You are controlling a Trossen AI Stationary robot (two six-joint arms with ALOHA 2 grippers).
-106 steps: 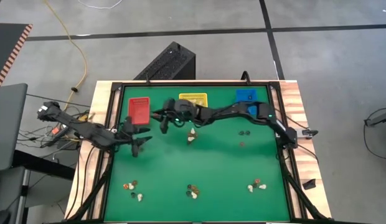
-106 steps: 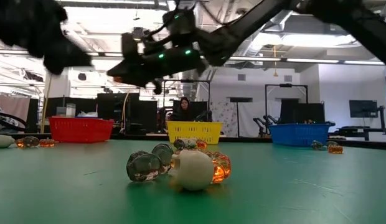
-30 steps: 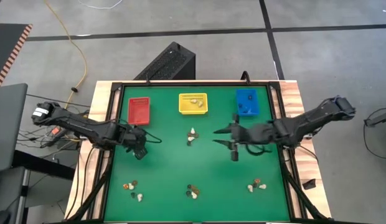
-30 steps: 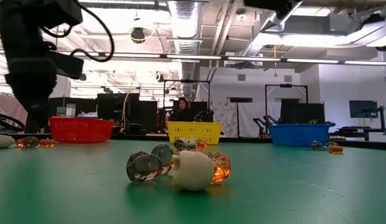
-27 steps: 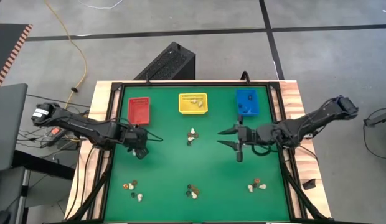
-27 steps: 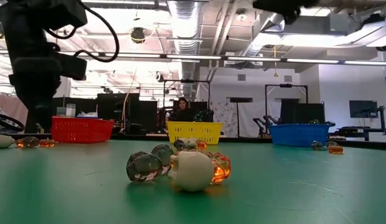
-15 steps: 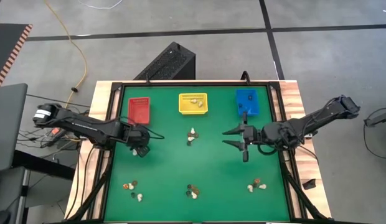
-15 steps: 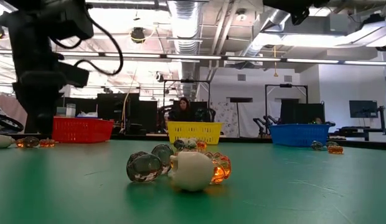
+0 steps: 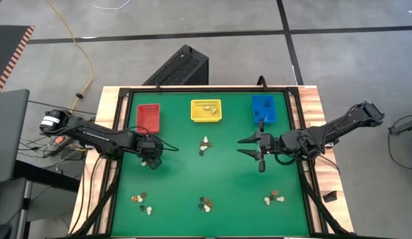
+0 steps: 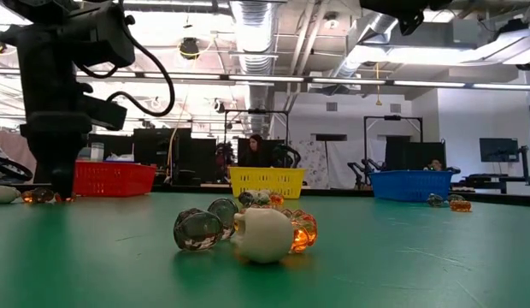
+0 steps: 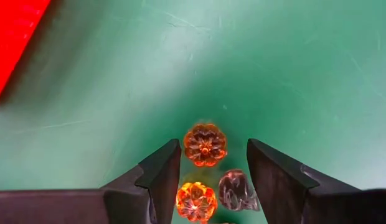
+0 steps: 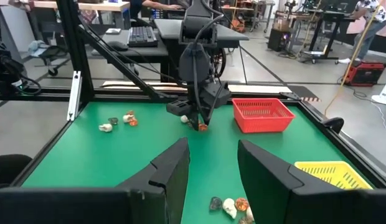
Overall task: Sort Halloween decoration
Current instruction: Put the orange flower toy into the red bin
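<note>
From above, my left gripper (image 9: 153,161) is low over the green table (image 9: 212,179), just below the red bin (image 9: 149,117), on a small cluster there that I can barely make out. My right gripper (image 9: 252,149) hangs, fingers apart, over the table's right half, below the blue bin (image 9: 263,109). Trinkets lie in small heaps: one mid-table (image 9: 205,143) under the yellow bin (image 9: 206,110), which already holds a few, and three along the near edge (image 9: 140,200) (image 9: 205,204) (image 9: 274,196). Since a second ago my left gripper has come down toward the table and my right gripper has pulled back to the right.

At table height, my left arm (image 10: 55,94) stands down at the far left beside the red bin; a clear piece, a white ball (image 10: 263,234) and an orange piece sit touching in front.

Through my left wrist, my fingers (image 11: 162,171) stand apart around an orange pumpkin (image 11: 205,144), ribbed face up, round, no long axis I can tell. A second orange piece (image 11: 196,200) and a clear one (image 11: 236,190) lie just nearer me, all three close together.

Through my right wrist, my fingers (image 12: 171,168) are apart and empty; trinkets (image 12: 233,206) lie just ahead.
</note>
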